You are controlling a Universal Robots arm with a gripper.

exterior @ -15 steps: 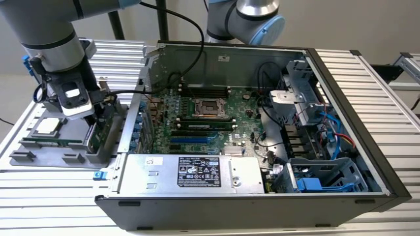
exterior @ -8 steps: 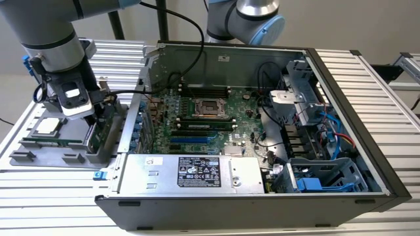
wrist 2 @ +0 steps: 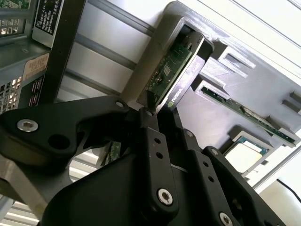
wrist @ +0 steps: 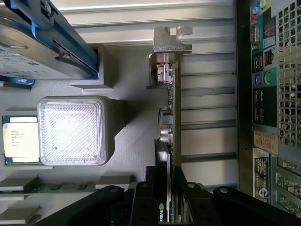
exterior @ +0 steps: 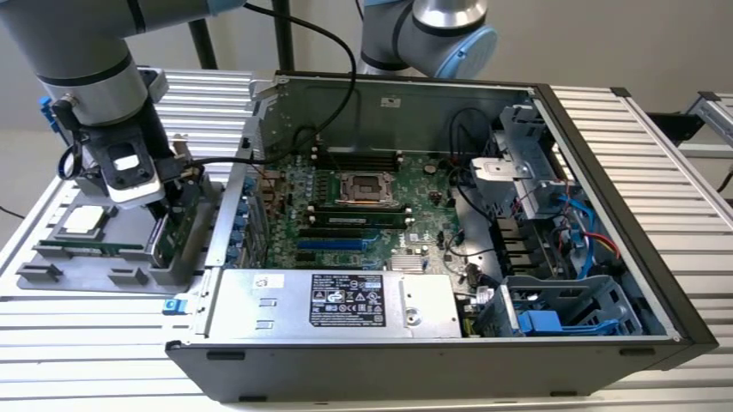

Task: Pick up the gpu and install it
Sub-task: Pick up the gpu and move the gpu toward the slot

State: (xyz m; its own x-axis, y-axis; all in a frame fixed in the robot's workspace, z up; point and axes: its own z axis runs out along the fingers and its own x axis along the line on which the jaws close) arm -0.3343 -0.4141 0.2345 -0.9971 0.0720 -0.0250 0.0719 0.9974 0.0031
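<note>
On the slatted surface (exterior: 103,352) at the exterior view's left, a grey holder (exterior: 69,273) carries the gpu (exterior: 170,240). It stands on edge in a slot, just outside the wall of the open computer case (exterior: 378,107) to its right. The gripper (exterior: 172,204) is closed on the card's upper edge with one finger against each face. The card sits in the slot, not yet lifted.

It is probably light and stiff but fragile. Pressure is best kept on the bare board edge and the cooler body, away from small components, and a tilted pull could bind it in the slot.

In the first wrist view the gpu (wrist: 173,117) appears edge-on. It is a thin green board with a black cooler on one face and a silver bracket (wrist: 171,40) at the end away from the gripper (wrist: 167,188).
</note>
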